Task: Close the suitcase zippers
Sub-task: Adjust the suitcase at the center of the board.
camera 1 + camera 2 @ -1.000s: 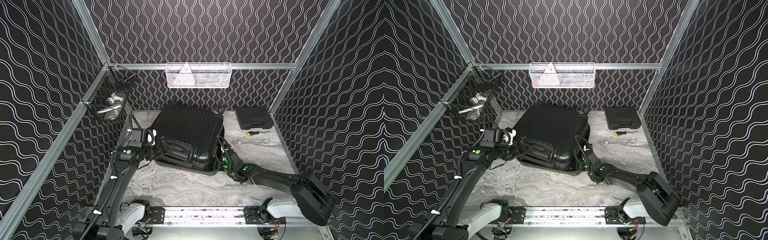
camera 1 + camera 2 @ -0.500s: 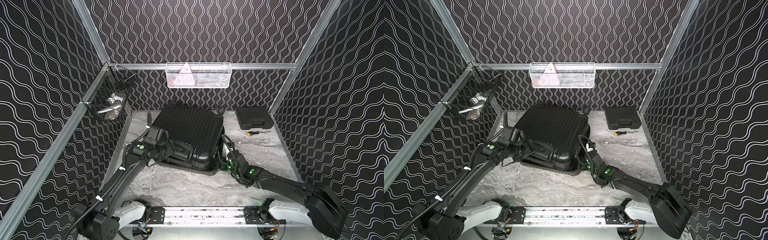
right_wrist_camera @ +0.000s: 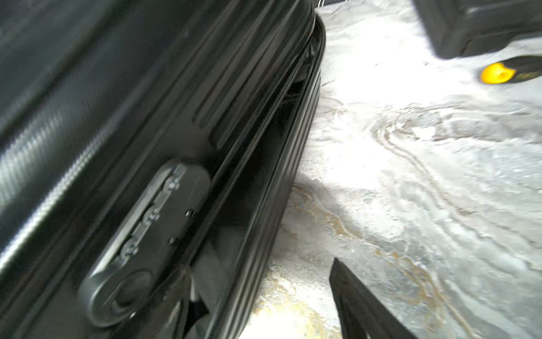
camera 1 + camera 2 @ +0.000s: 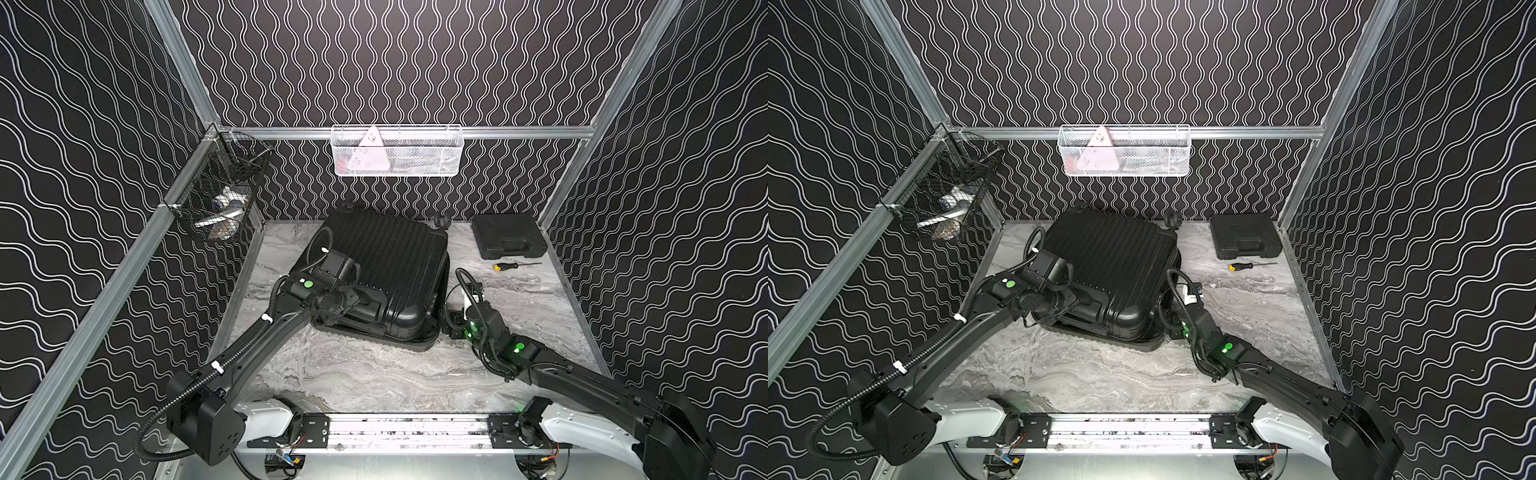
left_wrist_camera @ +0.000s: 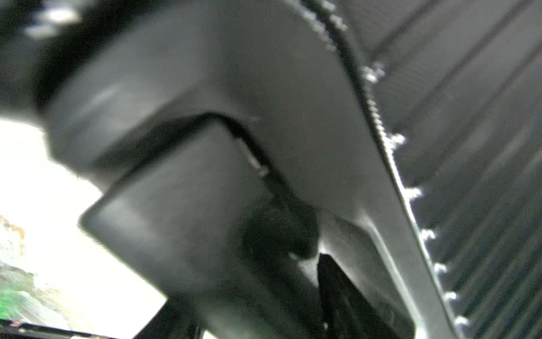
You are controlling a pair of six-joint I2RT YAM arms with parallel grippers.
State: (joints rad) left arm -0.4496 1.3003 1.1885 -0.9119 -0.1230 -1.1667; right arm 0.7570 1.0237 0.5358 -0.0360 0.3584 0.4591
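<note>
Suitcase: the suitcase (image 4: 388, 266) is lying flat and askew on the marble table (image 4: 374, 374), ribbed shell facing up, toward the back wall, with its wheels (image 4: 442, 220) pointing at that wall.
Seam: in the right wrist view the two halves are gaping apart along the side carrying the lock (image 3: 146, 234), the upper half sitting off the lower one.
Zipper: the zipper (image 3: 234, 164) is running as thin dark lines along that open seam; its pulls are too dark to pick out.
Left claw: the left claw (image 4: 365, 300) is lying at the handle (image 5: 176, 220) on the suitcase's near side. Its wrist view is blurring badly, with both fingers showing at the bottom edge, so I cannot tell whether it is clenched or released.
Right claw: the right claw (image 4: 451, 324) is sitting low beside the suitcase's near right corner, released and grasping nothing. Its right finger (image 3: 360, 299) is hanging over bare marble, its left one at the shell.
Tool case: a tool case (image 4: 509, 235) is lying in the back right corner, with a screwdriver (image 4: 505, 266) just in front of it.
Baskets: a white basket (image 4: 397, 151) is hanging on the back rail and a black basket (image 4: 220, 199) on the left rail.
</note>
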